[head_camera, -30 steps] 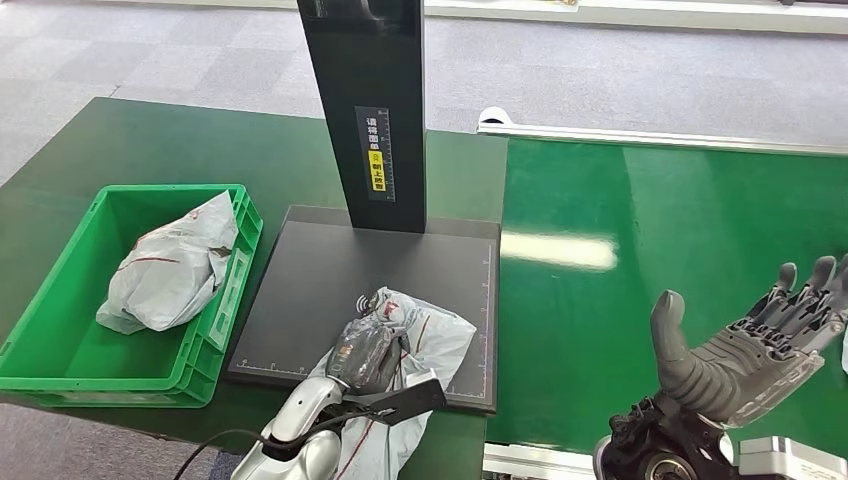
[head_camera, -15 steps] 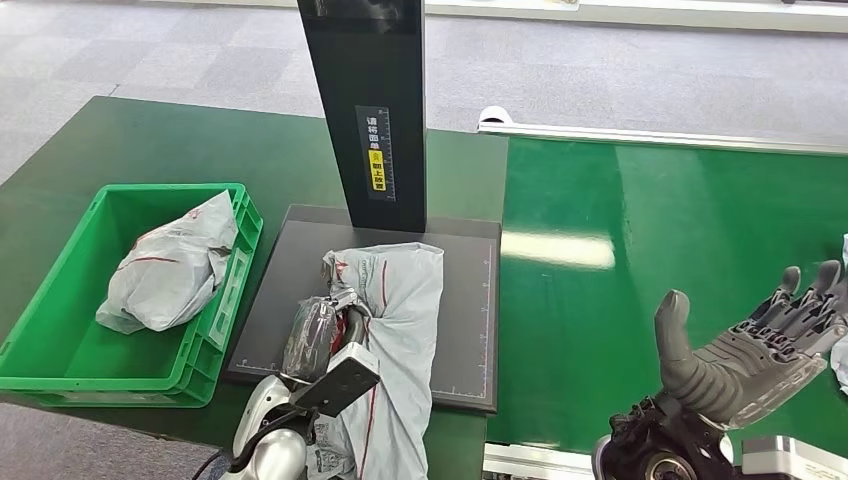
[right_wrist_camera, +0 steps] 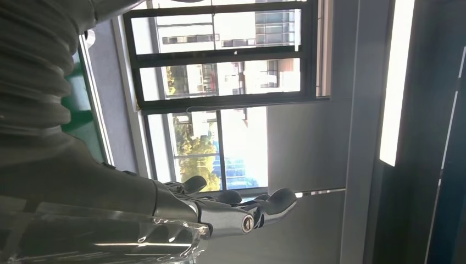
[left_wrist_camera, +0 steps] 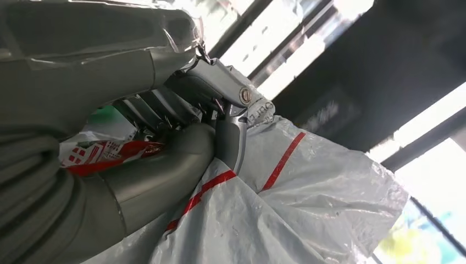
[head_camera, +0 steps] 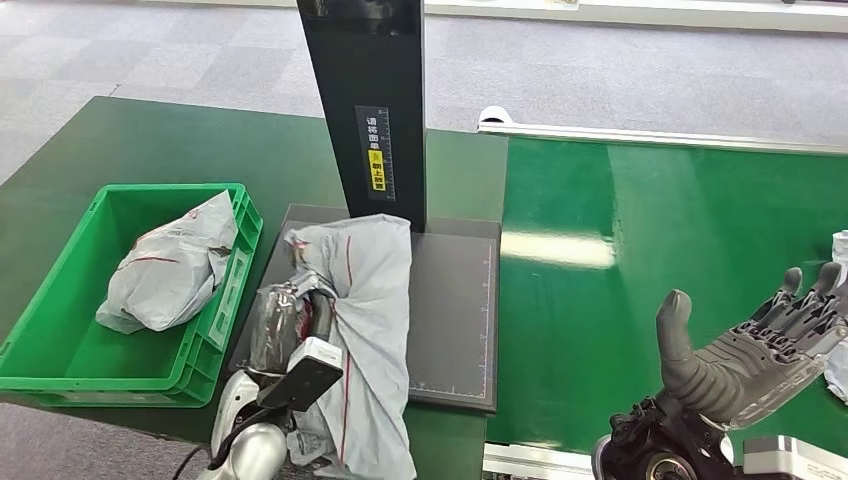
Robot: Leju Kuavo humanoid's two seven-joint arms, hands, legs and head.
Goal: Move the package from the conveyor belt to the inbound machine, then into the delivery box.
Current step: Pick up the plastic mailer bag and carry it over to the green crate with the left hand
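Two grey plastic mailer packages with red stripes are fully in view, plus part of a white item (head_camera: 838, 245) at the edge of the glossy green conveyor belt (head_camera: 640, 250). The first grey plastic package (head_camera: 365, 330) is grasped by the left hand (head_camera: 285, 325); in the left wrist view the fingers (left_wrist_camera: 165, 104) and thumb clamp a fold of the crumpled film (left_wrist_camera: 308, 198). This package hangs over the left part of the flat black scanning plate of the inbound machine (head_camera: 455, 300), draping past the plate's near edge toward the robot. The machine's black upright column (head_camera: 365, 100), carrying one yellow-and-white label (head_camera: 377, 155), stands at the plate's far edge. The second grey package (head_camera: 170, 270) lies inside the single green plastic delivery box (head_camera: 60, 345), which sits on the dark green bench (head_camera: 150, 140) just left of the plate. The right hand (head_camera: 750, 355) is released, palm up with fingers spread, grasping nothing, above the conveyor belt right of the plate.
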